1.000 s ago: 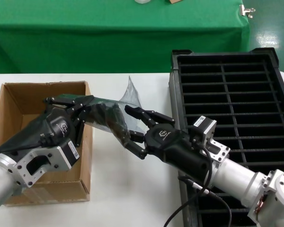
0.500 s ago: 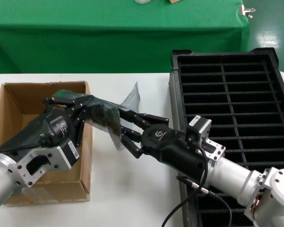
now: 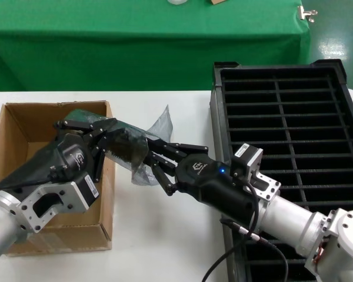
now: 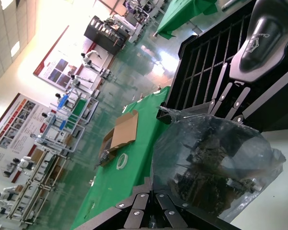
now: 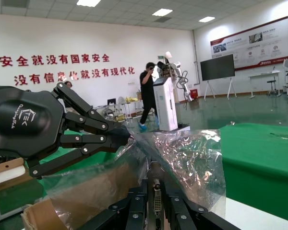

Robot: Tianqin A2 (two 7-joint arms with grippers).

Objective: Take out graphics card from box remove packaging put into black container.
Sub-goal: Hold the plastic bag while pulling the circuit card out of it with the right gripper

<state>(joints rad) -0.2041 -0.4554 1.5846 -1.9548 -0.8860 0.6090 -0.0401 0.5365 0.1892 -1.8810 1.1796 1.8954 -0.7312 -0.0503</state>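
The graphics card shows dark inside the crinkled grey packaging, held in the air between the box and the black container. My left gripper is shut on the packaging's box-side end. My right gripper is shut on the card's other end. In the right wrist view the card's metal bracket with a white port sits between my right gripper's jaws, and the packaging bulges beyond them. The left wrist view shows the packaging ahead of my left gripper.
The brown box stands on the white table at the left, under my left arm. The black container fills the right side, with my right arm lying over its near left corner. A green-covered table runs along the back.
My right gripper has moved left toward the left gripper and closed from partly open onto the card's end. The packaging's free flap has sunk and crumpled. The left gripper has stayed put.
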